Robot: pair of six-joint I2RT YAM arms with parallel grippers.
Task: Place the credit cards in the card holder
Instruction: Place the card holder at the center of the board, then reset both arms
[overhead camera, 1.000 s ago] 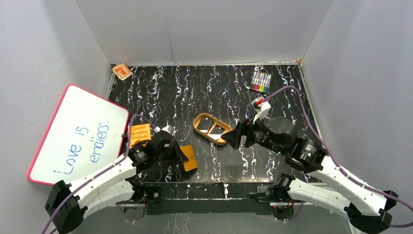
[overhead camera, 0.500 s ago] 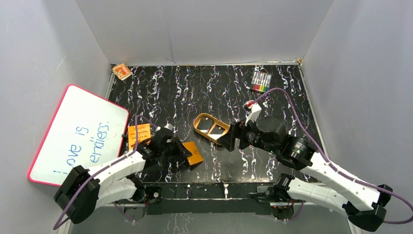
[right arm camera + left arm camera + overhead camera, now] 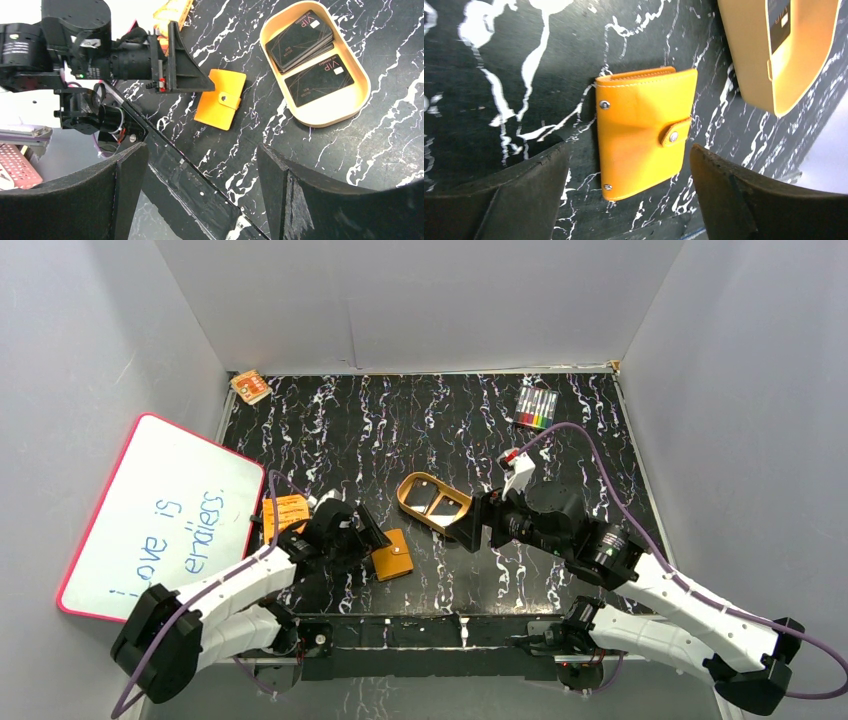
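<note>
Left gripper [image 3: 366, 537] went from pinching card holder [image 3: 644, 130] to spread wide; holder lies flat on table, snapped shut, just ahead of jaws. Right gripper [image 3: 200, 150] spread, empty. Credit cards [image 3: 300, 40] all in tan tray [image 3: 320, 122]; none loaded yet

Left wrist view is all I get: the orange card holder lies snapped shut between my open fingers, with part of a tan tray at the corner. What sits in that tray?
Observer: The tray has two compartments, with a stack of credit cards in one and a single card in the other. I cannot count the stack.
Operator: Where is the right gripper?
Observer: The right gripper is open above the table by the tray's right-hand end, holding nothing.
Operator: Anything left of my gripper?
Observer: An orange booklet lies on the table left of the left gripper, apart from the card holder.
</note>
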